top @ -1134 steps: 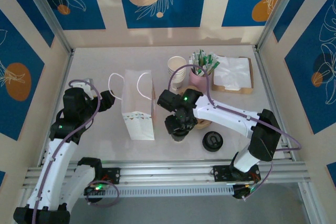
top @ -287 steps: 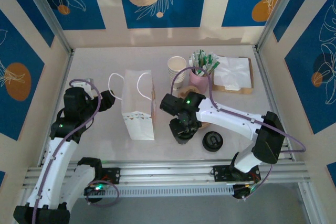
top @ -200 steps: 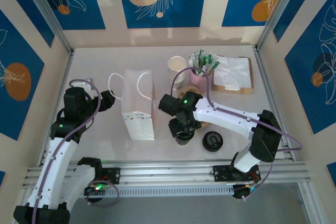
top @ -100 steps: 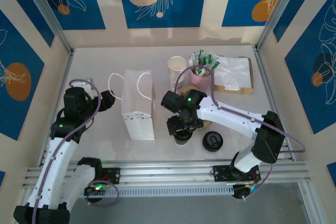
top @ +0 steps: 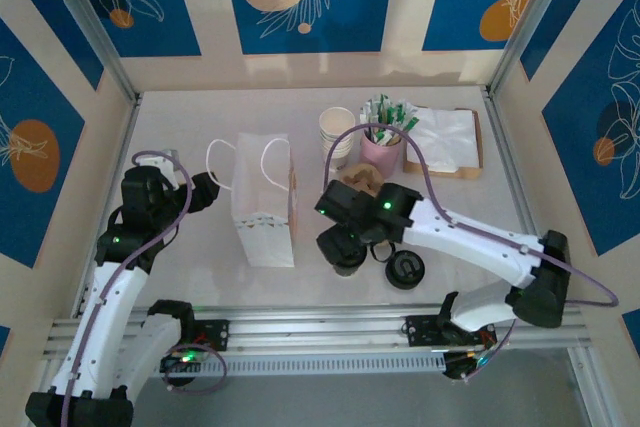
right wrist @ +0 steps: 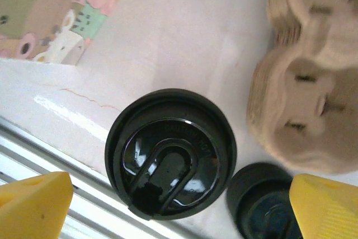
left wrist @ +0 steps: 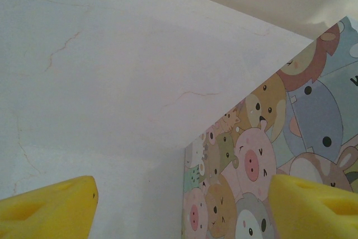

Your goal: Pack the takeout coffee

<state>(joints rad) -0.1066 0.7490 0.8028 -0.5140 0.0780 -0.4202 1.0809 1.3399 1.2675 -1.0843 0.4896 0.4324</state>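
Presently the takeout coffee (right wrist: 170, 152) stands upright on the white table (right wrist: 184, 32) near its front edge, black lid facing up at the right wrist camera. A loose black lid (right wrist: 260, 202) lies just beside it and the moulded pulp cup carrier (right wrist: 307, 82) sits a little further back. The right gripper (right wrist: 179, 208) hangs over the cup with its yellow fingers spread wide, one on either side of the lid and clear of it. The left gripper (left wrist: 179, 208) is likewise spread, pinching nothing, close to the cartoon-printed paper bag (left wrist: 263, 155). A paper cup is probably light and thin-walled, and may hold liquid, so a hard squeeze could buckle it or pop the lid. The glossy lid also looks slippery. I'd judge the safest hold to be across the cup body just under the lid rim, kept upright.
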